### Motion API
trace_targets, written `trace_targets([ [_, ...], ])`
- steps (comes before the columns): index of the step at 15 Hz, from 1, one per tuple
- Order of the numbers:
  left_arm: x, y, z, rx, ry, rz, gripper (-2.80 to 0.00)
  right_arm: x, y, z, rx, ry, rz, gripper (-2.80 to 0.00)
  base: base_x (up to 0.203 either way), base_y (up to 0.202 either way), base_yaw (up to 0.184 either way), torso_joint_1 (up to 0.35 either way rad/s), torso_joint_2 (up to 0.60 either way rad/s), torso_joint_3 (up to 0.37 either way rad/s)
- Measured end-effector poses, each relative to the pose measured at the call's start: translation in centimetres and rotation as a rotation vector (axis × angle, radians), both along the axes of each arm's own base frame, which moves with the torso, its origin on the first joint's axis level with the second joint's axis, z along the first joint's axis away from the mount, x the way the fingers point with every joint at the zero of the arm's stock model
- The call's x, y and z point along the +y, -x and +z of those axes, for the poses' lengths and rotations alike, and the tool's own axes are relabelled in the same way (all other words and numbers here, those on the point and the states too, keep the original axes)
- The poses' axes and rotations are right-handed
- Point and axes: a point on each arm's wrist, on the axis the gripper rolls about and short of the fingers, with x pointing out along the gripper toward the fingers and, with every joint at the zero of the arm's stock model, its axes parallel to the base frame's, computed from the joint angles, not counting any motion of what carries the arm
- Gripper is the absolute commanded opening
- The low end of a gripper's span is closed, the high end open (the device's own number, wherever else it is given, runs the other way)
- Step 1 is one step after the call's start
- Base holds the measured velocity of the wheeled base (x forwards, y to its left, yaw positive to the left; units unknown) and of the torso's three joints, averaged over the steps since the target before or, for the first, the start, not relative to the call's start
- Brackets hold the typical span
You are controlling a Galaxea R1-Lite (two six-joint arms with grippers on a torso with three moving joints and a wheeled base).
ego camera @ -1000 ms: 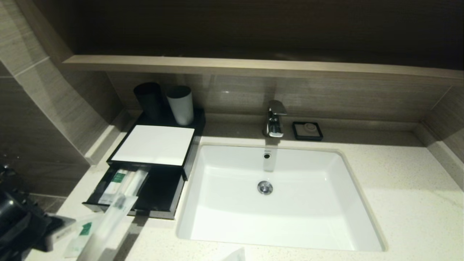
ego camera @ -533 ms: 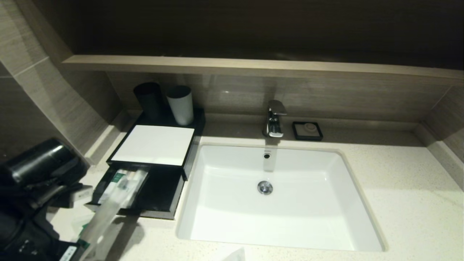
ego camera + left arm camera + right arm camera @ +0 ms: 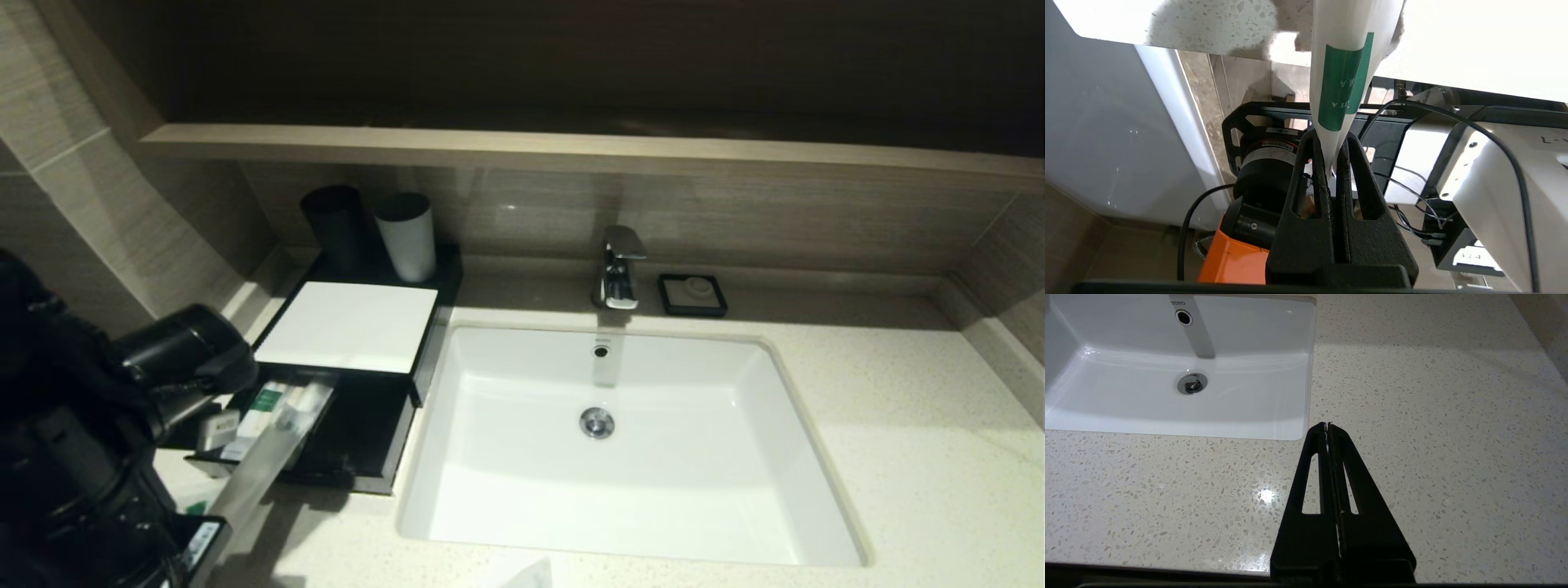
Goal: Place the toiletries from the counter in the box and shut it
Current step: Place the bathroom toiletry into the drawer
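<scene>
The black box (image 3: 347, 327) with its white top panel stands left of the basin, its front drawer (image 3: 363, 445) pulled out. In the drawer lies a white sachet with a green mark (image 3: 263, 402). A long translucent sleeve (image 3: 269, 461) leans over the drawer's front edge, its far end inside. My left arm (image 3: 175, 359) hangs at the drawer's left front corner. My left gripper (image 3: 1331, 136) is shut on the sleeve's near end, which has a green band (image 3: 1341, 77). My right gripper (image 3: 1327, 425) is shut and empty above the speckled counter (image 3: 1433, 416), by the basin's front right corner.
A black cup (image 3: 335, 224) and a white cup (image 3: 406, 237) stand on the back of the box. The tap (image 3: 620, 269) and a small black soap dish (image 3: 692, 294) sit behind the basin (image 3: 490, 506). A white corner (image 3: 526, 575) shows at the counter's front edge.
My left arm has moved from the counter's front left corner toward the drawer with the sleeve. The sleeve's far end has slid further into the drawer.
</scene>
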Motion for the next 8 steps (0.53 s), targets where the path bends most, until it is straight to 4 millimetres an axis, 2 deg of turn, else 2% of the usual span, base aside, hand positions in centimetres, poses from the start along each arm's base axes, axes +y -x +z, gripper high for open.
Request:
trace_targets([
  [8, -1.1, -3.2, -0.6, 0.028, -0.009, 0.046, -2.8, 0.0, 0.0, 0.0, 0.0, 0.0, 0.0, -2.8, 0.0, 0.0, 0.0, 0.0, 0.0, 0.0],
])
